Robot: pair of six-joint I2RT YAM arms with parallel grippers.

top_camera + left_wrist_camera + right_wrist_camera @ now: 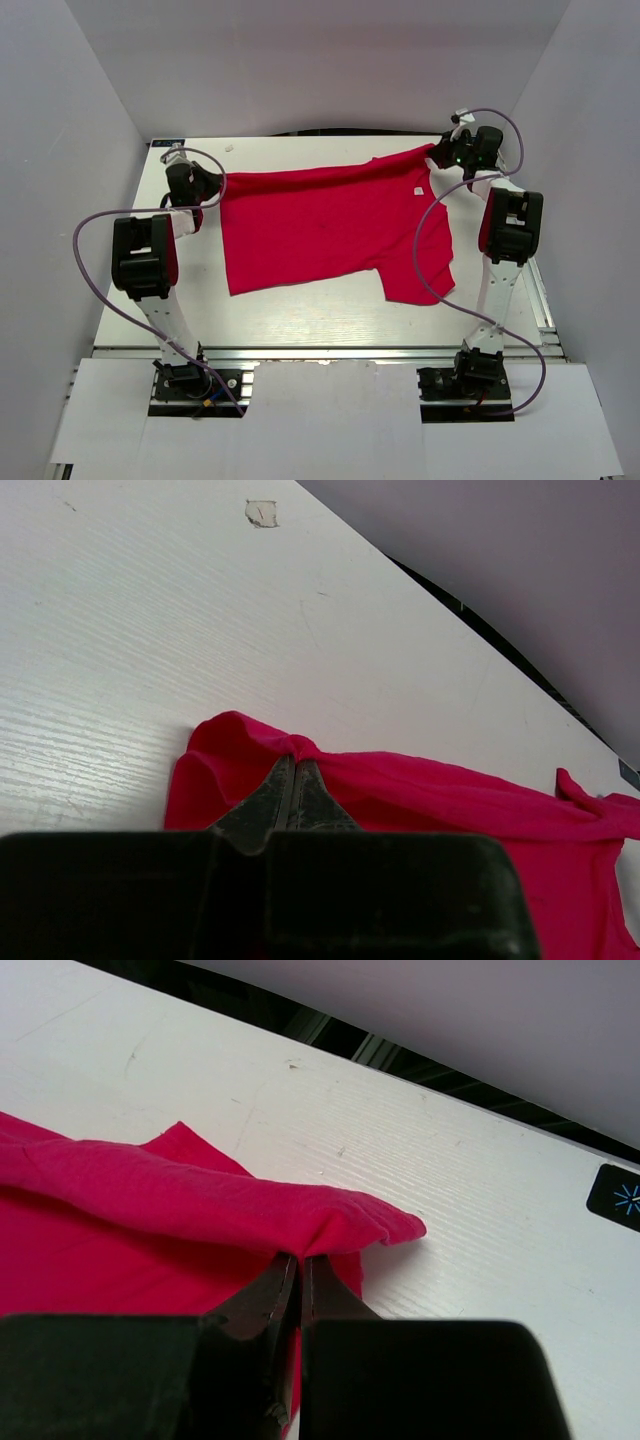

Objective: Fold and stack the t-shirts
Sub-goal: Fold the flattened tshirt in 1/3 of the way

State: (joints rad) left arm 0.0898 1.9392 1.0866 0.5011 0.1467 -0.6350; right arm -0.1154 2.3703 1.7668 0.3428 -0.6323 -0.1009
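Across the far half of the white surface (pixel 300 320) lies the red t-shirt (pixel 320 230), spread mostly flat, its long side running left to right. A small white label (pixel 419 190) sits near its right end. The far edge of the cloth runs as a fairly straight line between the two tools. At the near right, one part of the cloth reaches closer to the arm bases than the rest.

The left tool (pixel 212 186) is at the far left corner of the t-shirt. In the left wrist view its fingers (pixel 280 790) are pressed together on a bunched fold of red cloth (pixel 400 800), which rises off the surface at the pinch. The right tool (pixel 442 155) is at the far right corner. In the right wrist view its fingers (pixel 275 1295) are likewise closed, pinching a rolled edge of the red cloth (pixel 180 1200), whose tip pokes out just past them onto the bare surface.

A grey-purple cable (pixel 88 262) loops out from the left arm. The right arm's cable (pixel 420 262) hangs across the right end of the t-shirt in the top view. A small tan mark (pixel 262 513) shows on the surface beyond the left tool, and a black sticker with a pale star (pixel 624 1198) lies near the far right edge. Plain pale walls (pixel 60 120) enclose the surface on three sides.
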